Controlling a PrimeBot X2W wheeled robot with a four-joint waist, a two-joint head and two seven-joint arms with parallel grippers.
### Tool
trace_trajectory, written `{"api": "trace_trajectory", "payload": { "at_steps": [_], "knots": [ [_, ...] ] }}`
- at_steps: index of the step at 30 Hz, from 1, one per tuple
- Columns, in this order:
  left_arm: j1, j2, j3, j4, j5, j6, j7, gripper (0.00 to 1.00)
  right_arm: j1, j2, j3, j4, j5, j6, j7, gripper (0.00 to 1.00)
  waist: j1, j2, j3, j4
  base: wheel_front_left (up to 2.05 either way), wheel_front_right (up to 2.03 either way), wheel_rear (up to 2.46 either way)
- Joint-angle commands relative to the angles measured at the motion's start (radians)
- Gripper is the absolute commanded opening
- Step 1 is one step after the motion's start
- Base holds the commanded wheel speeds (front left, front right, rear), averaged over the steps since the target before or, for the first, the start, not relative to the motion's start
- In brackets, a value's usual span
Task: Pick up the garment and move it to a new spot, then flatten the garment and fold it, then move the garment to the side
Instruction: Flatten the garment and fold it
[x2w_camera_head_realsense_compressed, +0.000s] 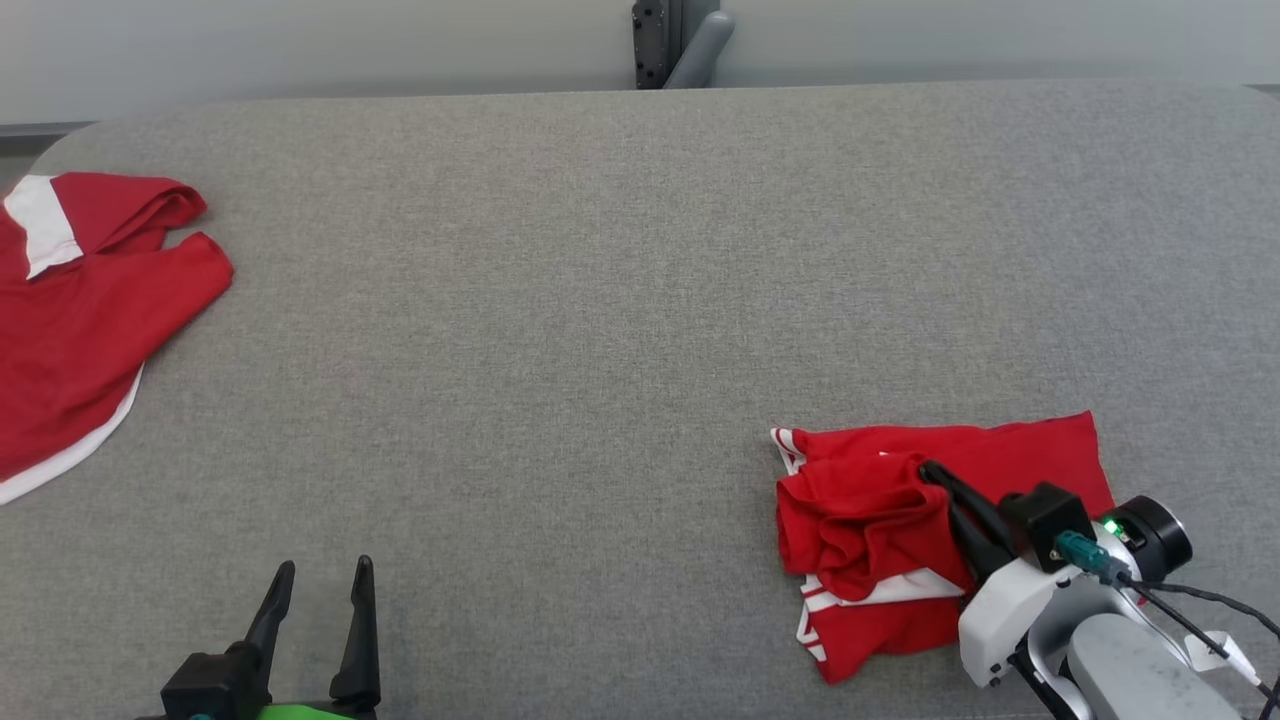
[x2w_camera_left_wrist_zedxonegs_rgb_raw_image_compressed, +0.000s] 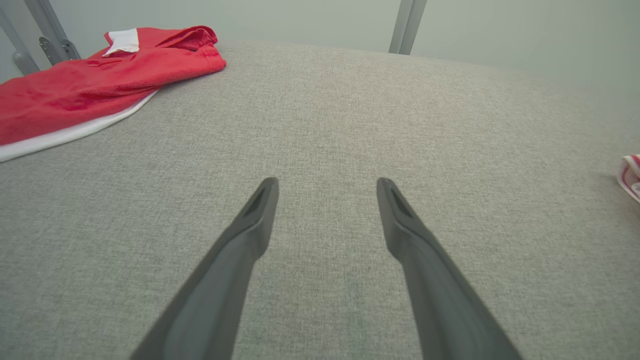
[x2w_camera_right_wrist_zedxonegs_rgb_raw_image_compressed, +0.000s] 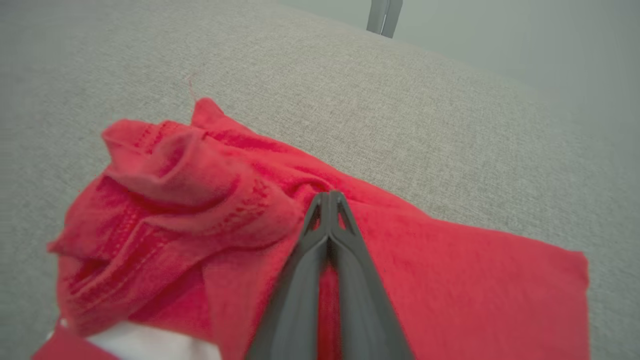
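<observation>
Jaws clenched on red cloth at the near right of the worktop.
The right gripper (x2w_camera_head_realsense_compressed: 925, 468) had its jaws pinched shut on a raised fold near the middle of the crumpled red garment (x2w_camera_head_realsense_compressed: 860, 505), which lay at the near right of the grey worktop (x2w_camera_head_realsense_compressed: 600, 300). The left gripper (x2w_camera_head_realsense_compressed: 325, 565) hung released over bare fabric, well apart. The cloth looked light, soft and limp, likely to sag when lifted, so a hem or corner seemed the better hold for flattening. A second red garment (x2w_camera_head_realsense_compressed: 90, 330) lay far left.
</observation>
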Motion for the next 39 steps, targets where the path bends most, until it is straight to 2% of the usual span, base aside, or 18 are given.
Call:
{"api": "trace_trajectory", "payload": {
  "at_steps": [1, 8, 12, 19, 26, 38, 39],
  "knots": [
    [-0.001, -0.002, 0.006, 0.000, 0.000, 0.001, 0.000, 1.00, 0.019, -0.009, 0.006, -0.003, 0.002, -0.001, -0.003, 0.00, 0.0000, -0.0001, -0.004, 0.003, 0.00, 0.00, 0.00],
    [0.009, -0.011, 0.015, 0.003, 0.005, 0.001, 0.000, 1.00, 0.062, -0.069, 0.105, -0.088, 0.025, -0.001, -0.003, 0.00, 0.0000, -0.0001, -0.014, 0.012, 0.00, 0.00, 0.00],
    [0.010, -0.017, 0.020, 0.009, 0.006, 0.001, 0.000, 1.00, 0.074, -0.066, 0.150, -0.082, 0.033, -0.001, -0.003, 0.00, 0.0000, -0.0001, -0.016, 0.010, 0.00, 0.00, 0.00],
    [0.004, -0.025, 0.012, 0.014, 0.006, 0.001, 0.000, 1.00, 0.060, -0.022, 0.225, -0.052, 0.037, -0.001, -0.003, 0.00, 0.0000, -0.0001, -0.023, 0.016, 0.00, 0.00, 0.00],
    [0.011, -0.029, 0.015, 0.007, 0.009, 0.001, 0.000, 1.00, 0.055, 0.035, 0.232, -0.040, 0.020, -0.001, -0.003, 0.00, 0.0000, -0.0001, -0.031, 0.018, 0.00, 0.00, 0.00],
    [0.034, -0.035, 0.021, 0.008, 0.008, 0.001, 0.000, 1.00, 0.041, 0.088, 0.269, 0.002, 0.036, -0.001, -0.003, 0.00, 0.0000, -0.0001, -0.090, 0.003, 0.00, 0.00, 0.00],
    [0.037, -0.036, 0.020, 0.008, 0.008, 0.001, 0.000, 1.00, 0.043, 0.090, 0.272, 0.006, 0.039, -0.001, -0.003, 0.22, 0.0000, -0.0001, -0.096, 0.003, 0.00, 0.00, 0.00]
  ]
}}
